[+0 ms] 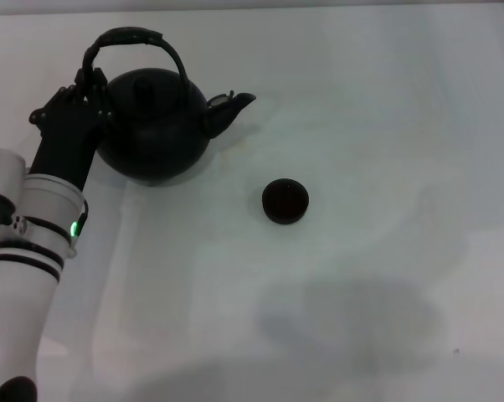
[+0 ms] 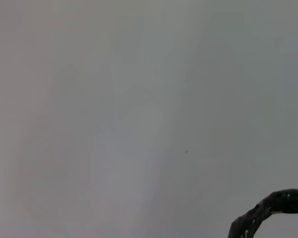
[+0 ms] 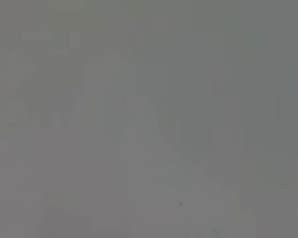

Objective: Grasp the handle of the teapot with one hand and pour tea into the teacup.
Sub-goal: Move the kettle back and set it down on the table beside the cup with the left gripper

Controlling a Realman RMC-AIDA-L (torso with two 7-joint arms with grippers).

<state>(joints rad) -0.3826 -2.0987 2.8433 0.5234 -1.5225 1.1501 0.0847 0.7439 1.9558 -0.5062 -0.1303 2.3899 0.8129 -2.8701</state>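
The matte black teapot (image 1: 156, 126) stands upright at the back left of the white table, its spout (image 1: 228, 109) pointing right. Its arched handle (image 1: 135, 38) rises over the lid. The small dark teacup (image 1: 285, 201) sits on the table to the right of the teapot and nearer to me, below the spout's side. My left gripper (image 1: 91, 90) is at the left foot of the handle, against the teapot's left shoulder. A bit of the handle (image 2: 273, 208) shows in the left wrist view. My right gripper is out of view.
The white table (image 1: 361, 126) stretches to the right and front of the teacup. A faint grey shadow (image 1: 352, 322) lies on it at the front. The right wrist view shows only plain grey surface.
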